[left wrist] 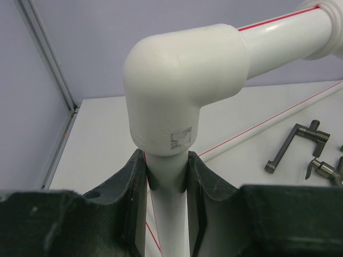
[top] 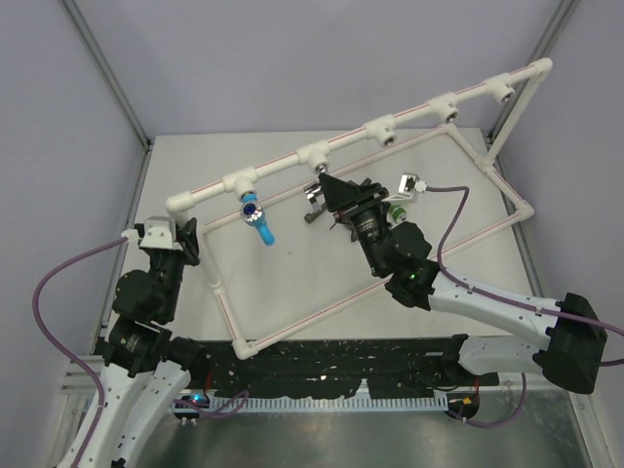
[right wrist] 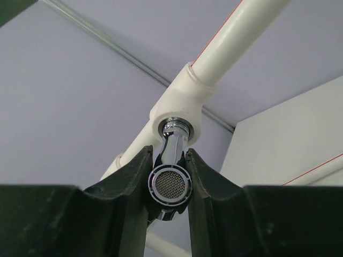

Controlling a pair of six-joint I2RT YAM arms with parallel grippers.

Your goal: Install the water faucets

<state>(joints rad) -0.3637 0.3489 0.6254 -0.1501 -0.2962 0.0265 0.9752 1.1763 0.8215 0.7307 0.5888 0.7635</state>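
Pale lilac walls (top: 292,58) close in a white table (top: 292,283), and most of that table is taken up by a white pipe frame (top: 346,141) whose top rail climbs from 9 o'clock to 1 o'clock in the overhead view.

The left gripper (left wrist: 166,163) sits at the frame's 9 o'clock corner. Just below the elbow (left wrist: 177,80), both its fingers are pressed flat against the upright post (left wrist: 167,214), with no gap on either side. This looks like a bracing hold, so the frame does not twist while a thread is turned.

The right gripper (right wrist: 169,160) is at the middle of the rail, aimed up at a tee socket (right wrist: 179,104). Its fingers are narrowed onto the chrome faucet (right wrist: 172,142), gripping the body just behind the mesh outlet. The faucet's threaded end has entered the socket mouth at 12 o'clock. How deep it sits cannot be told, so I judge the screwing-in to be under way rather than finished.

At 9 o'clock from this gripper a blue faucet (top: 258,219) already hangs from its socket. A green faucet (top: 398,208) lies on the table at the gripper's 3 o'clock, partly hidden. Two dark faucets (left wrist: 297,142) lie loose at 3 o'clock in the left wrist view, waiting their turn
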